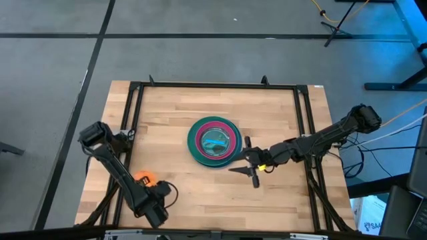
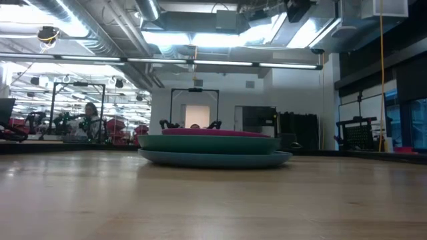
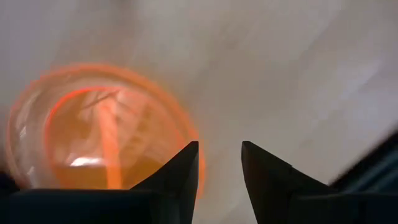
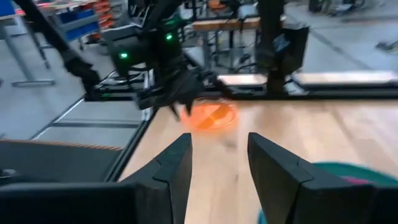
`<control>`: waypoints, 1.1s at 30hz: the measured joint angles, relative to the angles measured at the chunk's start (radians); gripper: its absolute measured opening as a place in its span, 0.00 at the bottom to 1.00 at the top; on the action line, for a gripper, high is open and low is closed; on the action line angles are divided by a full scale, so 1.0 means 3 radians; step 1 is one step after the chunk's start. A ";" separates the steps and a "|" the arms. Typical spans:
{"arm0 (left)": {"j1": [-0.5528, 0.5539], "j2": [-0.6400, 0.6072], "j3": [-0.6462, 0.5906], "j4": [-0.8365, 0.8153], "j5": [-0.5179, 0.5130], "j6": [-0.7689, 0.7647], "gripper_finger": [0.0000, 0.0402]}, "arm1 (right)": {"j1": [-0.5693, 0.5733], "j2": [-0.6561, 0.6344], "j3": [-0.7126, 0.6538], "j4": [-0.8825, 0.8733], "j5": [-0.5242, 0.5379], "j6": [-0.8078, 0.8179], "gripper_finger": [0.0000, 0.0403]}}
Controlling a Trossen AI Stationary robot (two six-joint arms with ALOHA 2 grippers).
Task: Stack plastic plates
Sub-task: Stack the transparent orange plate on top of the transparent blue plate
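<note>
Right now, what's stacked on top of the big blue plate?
On the blue plate sits a teal plate, then a magenta plate, with a small cyan plate at the centre. Anything sandwiched between them is hidden.

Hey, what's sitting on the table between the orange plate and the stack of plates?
Nothing: in the high view, only bare wooden table lies between the orange plate, by the left pincer, and the stack.

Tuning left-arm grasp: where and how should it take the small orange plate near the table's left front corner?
By the rim. The orange plate lies flat and alone on the table, so only its thin edge offers purchase. The left gripper, open just beside it, should probably drop over the nearest rim section, straddling it.
</note>
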 joint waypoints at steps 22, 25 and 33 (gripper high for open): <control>-0.0045 0.0425 -0.0003 -0.0088 -0.0011 -0.0053 0.29 | 0.0304 0.0000 0.0000 -0.0122 0.0156 0.0058 0.37; -0.0045 0.0507 -0.0003 -0.0096 -0.0009 0.0023 0.29 | 0.0304 0.0000 -0.0001 -0.0125 0.0156 0.0058 0.37; -0.0021 0.0537 0.0004 -0.0183 0.0019 0.0113 0.23 | 0.0304 0.0000 -0.0003 -0.0175 0.0277 0.0056 0.37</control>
